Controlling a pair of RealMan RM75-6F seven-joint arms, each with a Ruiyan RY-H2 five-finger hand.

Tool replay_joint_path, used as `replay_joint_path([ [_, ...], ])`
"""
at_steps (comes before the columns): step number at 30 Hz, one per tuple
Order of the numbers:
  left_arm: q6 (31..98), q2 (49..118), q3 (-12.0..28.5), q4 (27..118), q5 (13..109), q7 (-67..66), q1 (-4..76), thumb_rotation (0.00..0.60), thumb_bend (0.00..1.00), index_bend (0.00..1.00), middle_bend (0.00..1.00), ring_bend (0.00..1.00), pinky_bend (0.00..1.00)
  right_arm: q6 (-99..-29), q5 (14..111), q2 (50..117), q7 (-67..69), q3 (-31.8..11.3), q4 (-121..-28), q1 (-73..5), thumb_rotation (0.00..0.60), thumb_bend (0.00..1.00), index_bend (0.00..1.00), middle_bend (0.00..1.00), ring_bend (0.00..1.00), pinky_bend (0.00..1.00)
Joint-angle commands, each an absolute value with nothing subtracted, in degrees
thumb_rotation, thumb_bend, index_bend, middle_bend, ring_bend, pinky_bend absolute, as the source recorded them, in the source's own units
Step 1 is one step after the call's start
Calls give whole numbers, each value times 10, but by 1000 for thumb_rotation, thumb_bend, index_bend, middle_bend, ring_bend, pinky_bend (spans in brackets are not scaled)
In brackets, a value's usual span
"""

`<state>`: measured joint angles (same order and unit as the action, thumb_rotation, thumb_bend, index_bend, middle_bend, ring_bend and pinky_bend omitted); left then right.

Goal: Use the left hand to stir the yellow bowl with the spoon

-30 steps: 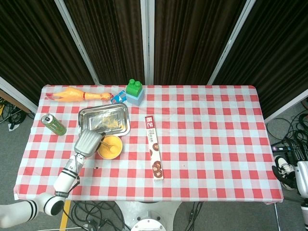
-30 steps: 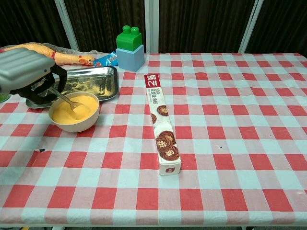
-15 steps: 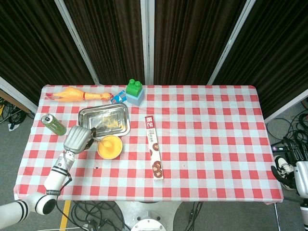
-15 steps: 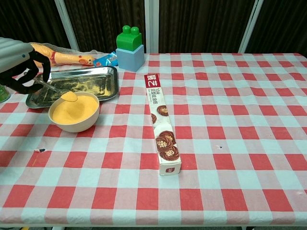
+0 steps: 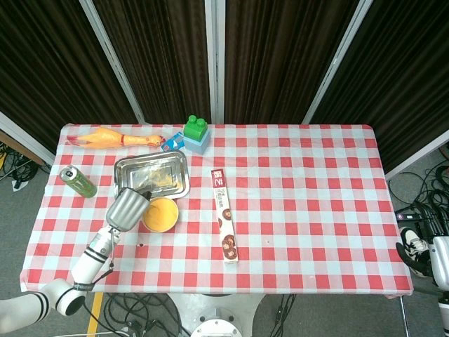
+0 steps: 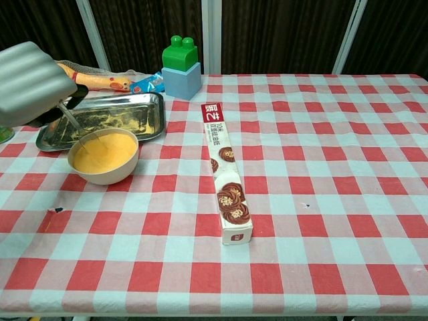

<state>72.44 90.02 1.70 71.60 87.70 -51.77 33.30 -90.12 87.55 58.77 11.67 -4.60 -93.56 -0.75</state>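
Holding spoon (image 6: 79, 128) in yellow bowl (image 6: 104, 159), left hand (image 6: 32, 82).

The left hand (image 6: 30, 83) grips the spoon (image 6: 77, 126), back turned up; the right hand is idle at the table's right edge.

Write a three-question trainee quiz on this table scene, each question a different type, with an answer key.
1. True or false: the left hand holds the spoon with its tip down in the yellow bowl.
2. Multiple choice: what lies directly behind the yellow bowl? A) the biscuit box B) the metal tray C) the green can
3. Fill in: the green block is stacked on a ____ block.

Key: 1 true; 2 B; 3 blue.
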Motion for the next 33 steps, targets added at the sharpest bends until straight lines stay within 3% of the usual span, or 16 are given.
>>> replay_joint_path([
  [1, 742, 914, 10, 702, 895, -560, 334, 600, 420, 715, 908, 889, 1000, -901, 876, 587, 117, -46, -936, -7, 600, 240, 0, 115, 0, 0],
  [6, 777, 927, 0, 691, 929, -616, 323, 600, 420, 717, 912, 891, 1000, -901, 874, 588, 117, -47, -935, -7, 600, 240, 0, 115, 0, 0],
  [17, 743, 926, 16, 747, 901, -712, 317, 600, 420, 719, 914, 892, 1000, -905, 876, 587, 118, -47, -936, -6, 600, 240, 0, 115, 0, 0],
  [25, 725, 952, 32, 716, 885, -741, 323, 600, 421, 719, 915, 892, 1000, -904, 875, 587, 119, -47, -934, -5, 600, 240, 0, 115, 0, 0],
  [33, 737, 932, 50, 760, 858, -760, 312, 600, 421, 719, 915, 893, 1000, -908, 875, 586, 123, -47, -932, -3, 600, 240, 0, 115, 0, 0],
])
